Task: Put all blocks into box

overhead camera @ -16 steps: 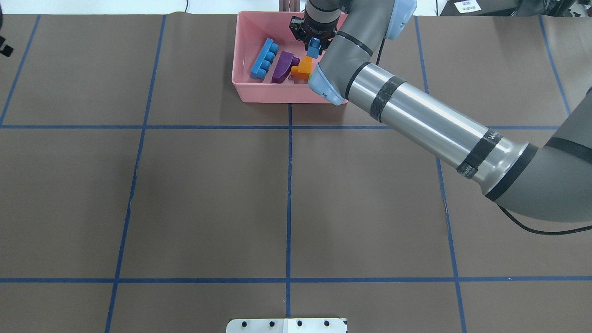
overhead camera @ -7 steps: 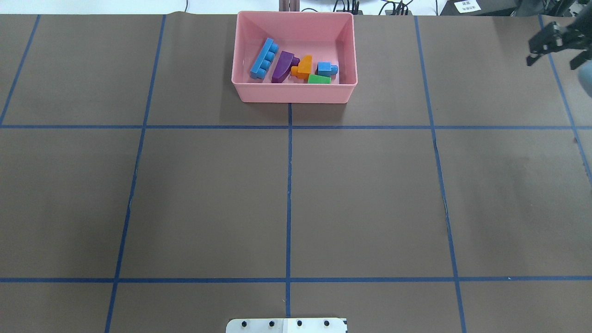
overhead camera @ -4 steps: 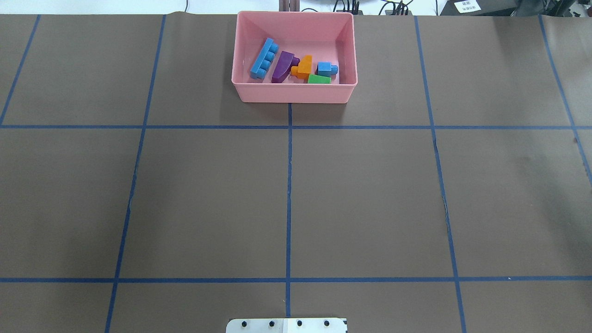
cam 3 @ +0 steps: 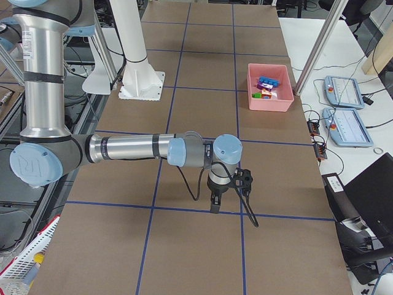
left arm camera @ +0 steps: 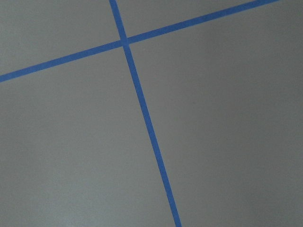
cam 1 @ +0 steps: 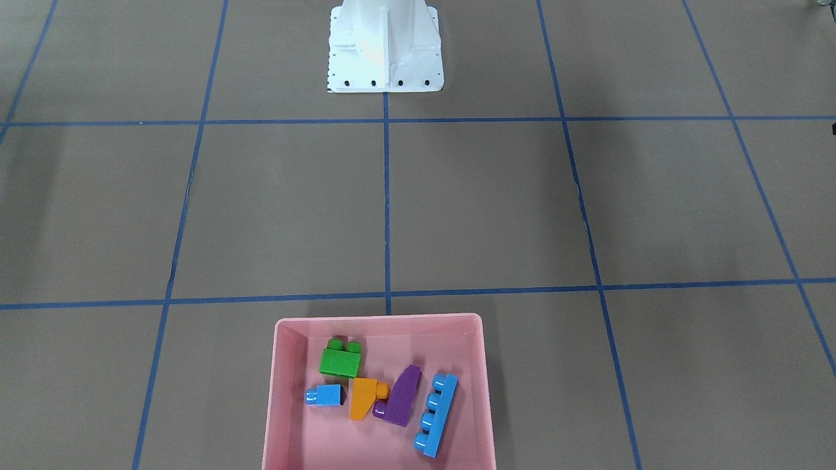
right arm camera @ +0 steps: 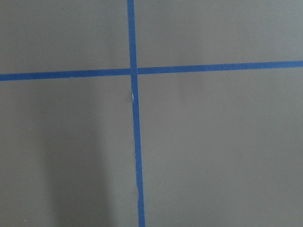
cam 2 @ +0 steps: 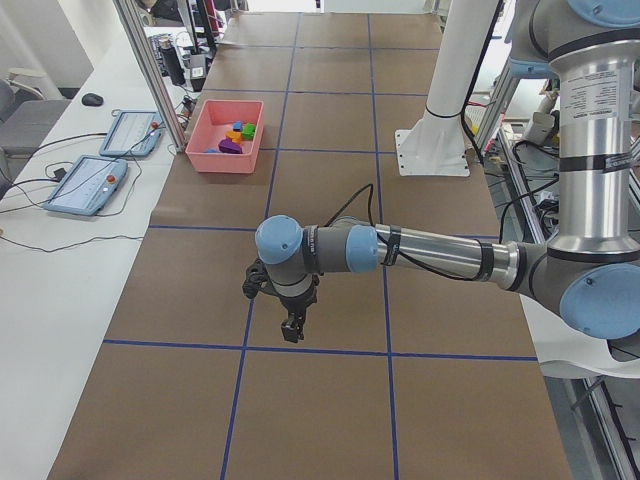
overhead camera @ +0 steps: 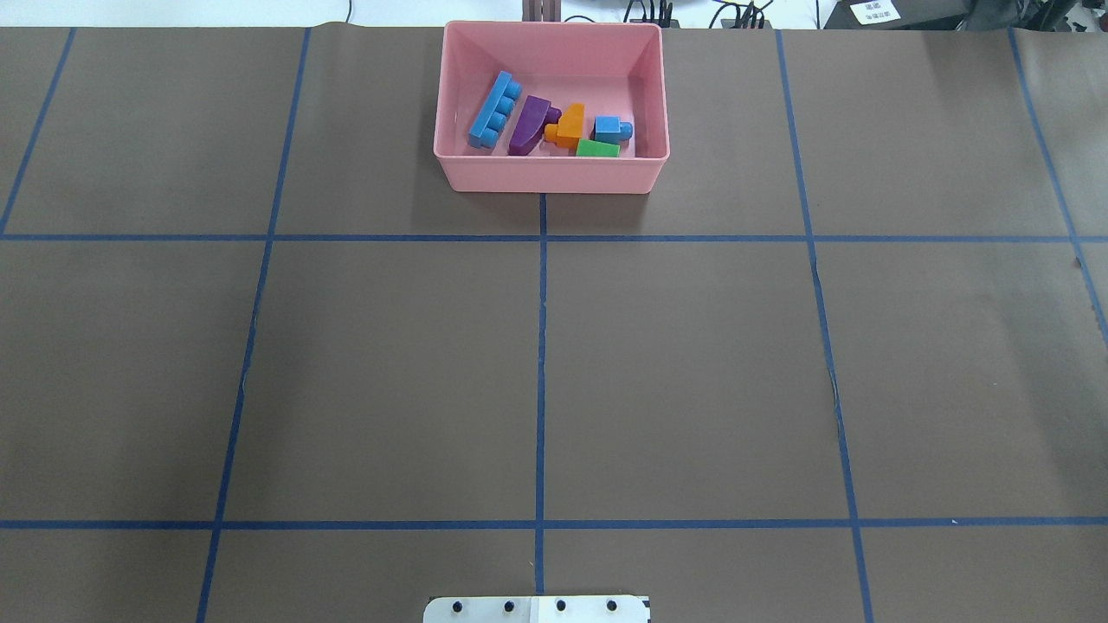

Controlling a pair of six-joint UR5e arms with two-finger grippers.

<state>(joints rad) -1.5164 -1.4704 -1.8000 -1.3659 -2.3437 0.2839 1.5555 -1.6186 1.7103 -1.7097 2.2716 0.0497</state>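
The left end effector (cam 2: 291, 332) hangs well above the counter (overhead camera: 389, 372) and points down. It is open. The right end effector (cam 3: 213, 203) hangs the same way at the other end of the counter, and that one is open too. Both are well apart from the box (overhead camera: 554, 176).

The counter is brown, and blue tape lines (overhead camera: 541, 346) cut it into big squares. The white robot base (cam 1: 384, 46) stands at one edge. The pink box sits at the far edge from it. A white side desk (cam 2: 60, 130) beside the counter holds two tablets (cam 2: 87, 187).

All five blocks lie in the box: the long blue block (overhead camera: 494, 110), the purple block (overhead camera: 530, 125), the orange block (overhead camera: 569, 126), the small blue block (overhead camera: 611, 130) and the green block (overhead camera: 597, 149).

A moment ago the right arm reached over the box with the small blue block in its grip. Now that arm is gone from above, and the block lies just beside the green one.
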